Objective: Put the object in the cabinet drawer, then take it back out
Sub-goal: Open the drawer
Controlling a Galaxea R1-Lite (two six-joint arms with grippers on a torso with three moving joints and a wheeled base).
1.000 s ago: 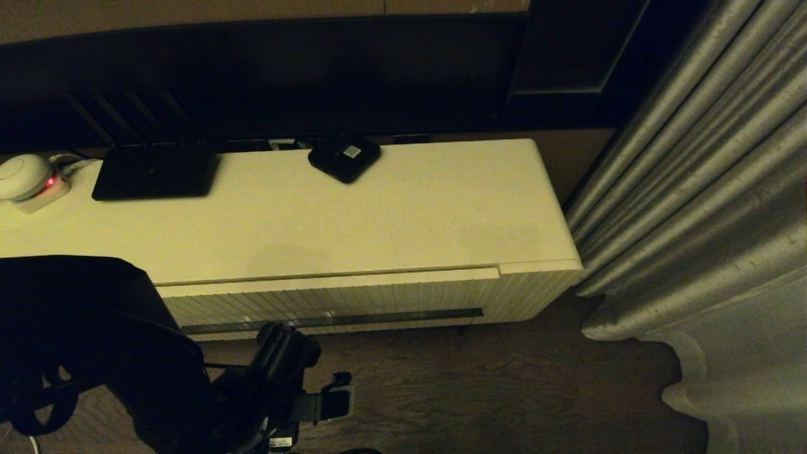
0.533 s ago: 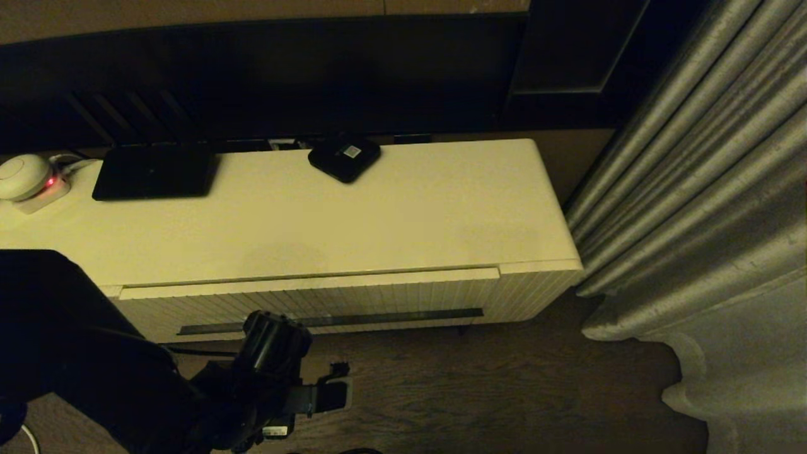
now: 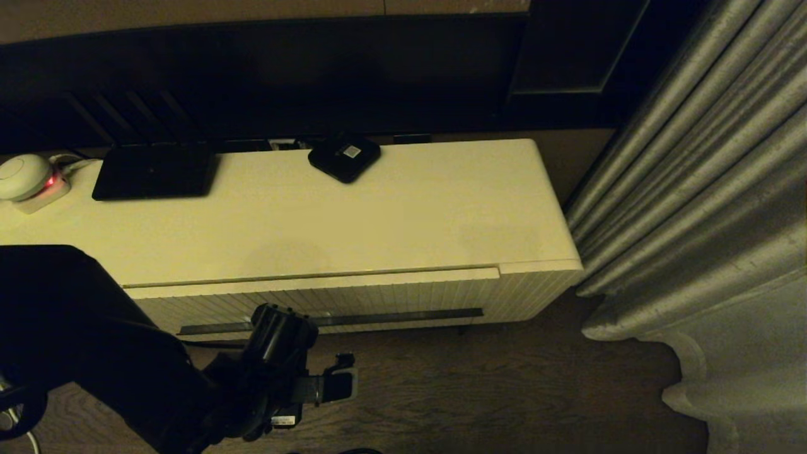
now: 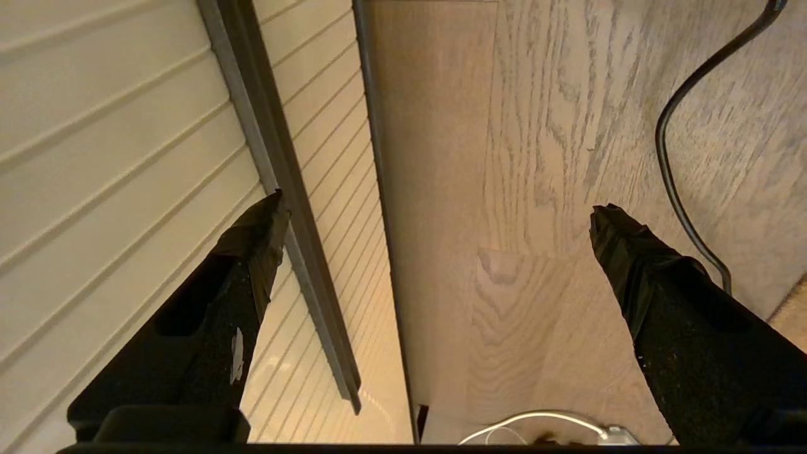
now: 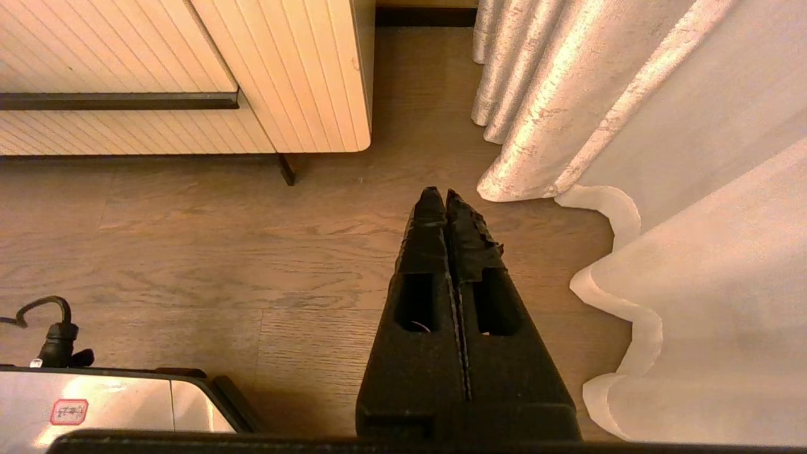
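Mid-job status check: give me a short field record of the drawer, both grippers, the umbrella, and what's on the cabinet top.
drawer: cabinet drawer looks closed, front flush with the cabinet
handle: bar handle runs across the ribbed front
left gripper: left gripper open, low in front of the drawer, one finger beside the handle
right gripper: right gripper shut, empty, over the floor near the curtain
umbrella: not visible in any view
cabinet top: small black box, flat black device, white round object

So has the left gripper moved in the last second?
Yes, slightly: the left gripper dipped left half a second ago, then came back right, open, just below the drawer's bar handle.
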